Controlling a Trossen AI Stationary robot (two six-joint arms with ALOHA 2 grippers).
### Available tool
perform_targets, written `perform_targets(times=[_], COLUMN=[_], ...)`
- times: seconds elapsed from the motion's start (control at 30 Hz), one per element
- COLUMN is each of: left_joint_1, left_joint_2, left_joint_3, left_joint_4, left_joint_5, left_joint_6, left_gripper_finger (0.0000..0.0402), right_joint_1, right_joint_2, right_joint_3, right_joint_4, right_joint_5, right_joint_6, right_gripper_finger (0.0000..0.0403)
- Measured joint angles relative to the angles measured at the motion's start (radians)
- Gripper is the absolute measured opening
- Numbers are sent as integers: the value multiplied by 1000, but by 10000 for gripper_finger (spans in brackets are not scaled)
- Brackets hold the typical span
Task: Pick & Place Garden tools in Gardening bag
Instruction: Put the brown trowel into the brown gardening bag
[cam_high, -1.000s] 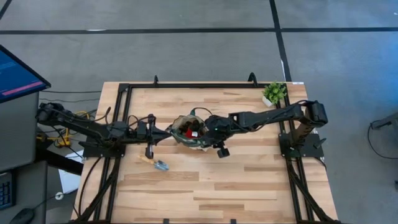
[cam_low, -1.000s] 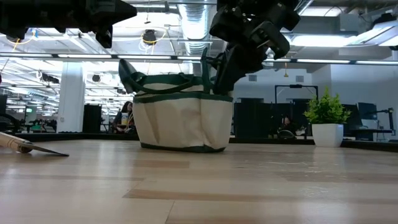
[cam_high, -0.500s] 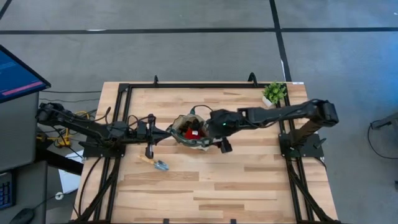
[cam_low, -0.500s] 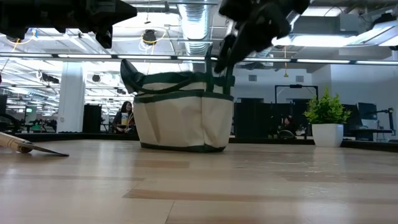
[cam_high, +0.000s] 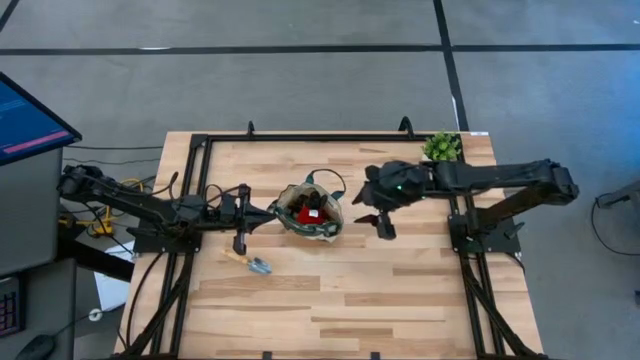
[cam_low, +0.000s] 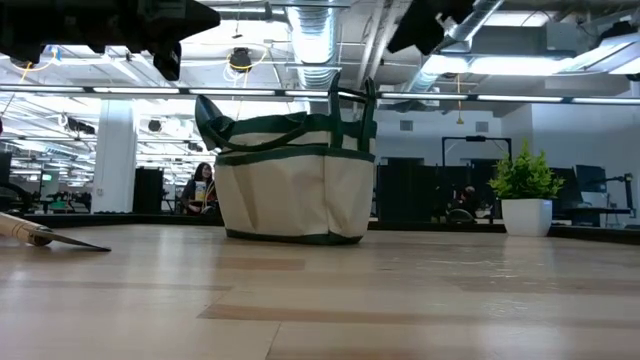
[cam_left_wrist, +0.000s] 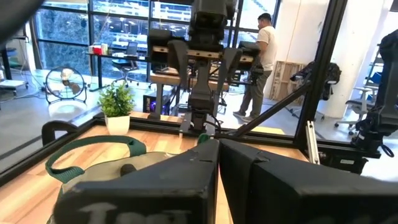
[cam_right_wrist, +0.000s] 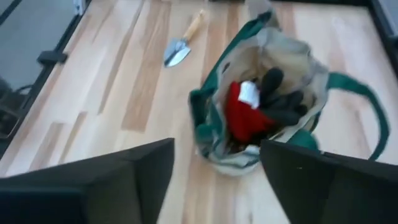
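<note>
The cream gardening bag with green trim stands upright on its base mid-table. Inside it lie a red-and-black piece and dark-handled tools. A silver trowel with a wooden handle lies flat on the table to the bag's near left, and it also shows in the right wrist view. My left gripper is shut at the bag's left rim. My right gripper is open and empty, raised to the right of the bag, and the bag's mouth shows between its fingers. My left gripper comes level from the table's left and is shut at the bag's left rim, which stands raised above the rest of the rim. Its own fingers hide the place of contact. The bag stays upright on the table.
A small green potted plant stands at the far right corner. A black frame runs around the tabletop. The near half of the table is bare wood apart from the trowel. People show in the room behind.
My right gripper has risen out of the bag's mouth and drawn back toward the table's right edge, clear of the bag. The bag's right-hand loop handles now stand free. My left gripper and the bag have kept their place.
</note>
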Motion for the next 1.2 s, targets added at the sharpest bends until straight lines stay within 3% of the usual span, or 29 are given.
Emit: perform_targets(times=[0.33,0.6,0.9,1.2], left_joint_1=[-7,-94,-184,-189], left_joint_2=[0,0,0,0], left_joint_3=[0,0,-2,-2], left_joint_4=[0,-62,-134,-133], left_joint_5=[48,64,64,64], left_joint_6=[1,13,-2,-3], left_gripper_finger=[2,2,2,2], right_joint_1=[116,247,374,413], right_joint_2=[-15,-15,-15,-15], right_joint_3=[-110,-168,-177,-176], right_joint_4=[27,128,229,308], right_joint_5=[15,172,439,474], right_joint_6=[3,86,150,127], right_gripper_finger=[15,5,1,1])
